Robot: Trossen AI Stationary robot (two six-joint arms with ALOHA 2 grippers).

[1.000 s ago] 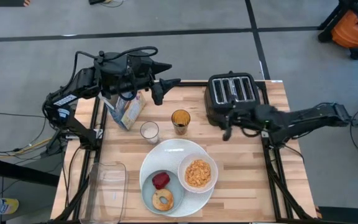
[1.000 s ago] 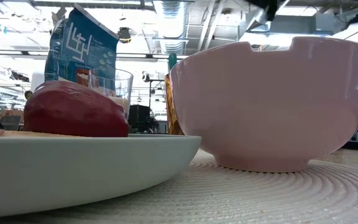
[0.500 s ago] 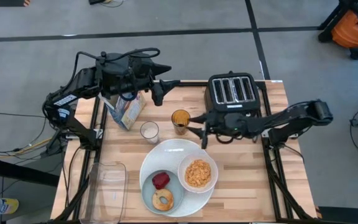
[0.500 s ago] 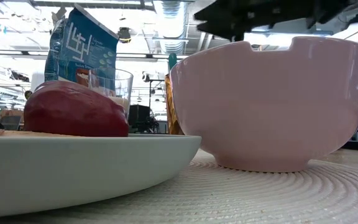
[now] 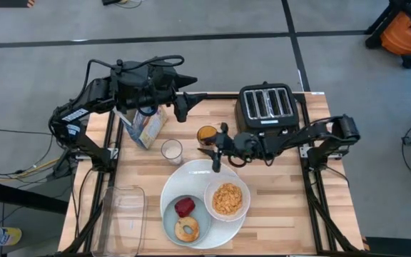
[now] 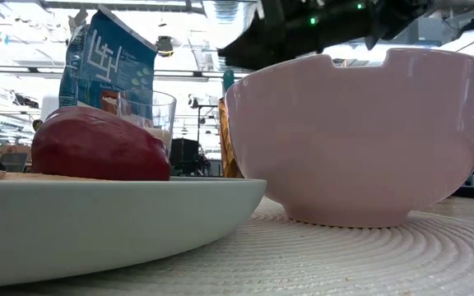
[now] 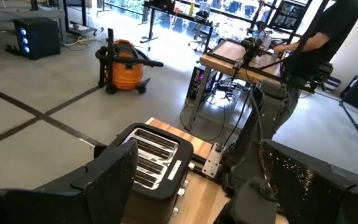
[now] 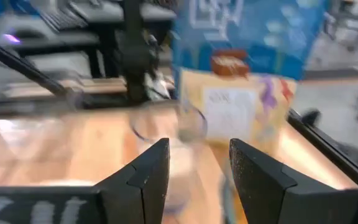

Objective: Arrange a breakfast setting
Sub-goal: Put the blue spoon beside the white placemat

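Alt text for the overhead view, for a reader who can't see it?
Seen from above, the right gripper, open, reaches over the large white plate's far rim beside a glass of amber drink. The plate holds a pink bowl of cereal and a small pale-blue plate with apple and bagel. The left gripper hovers near the blue cereal box.
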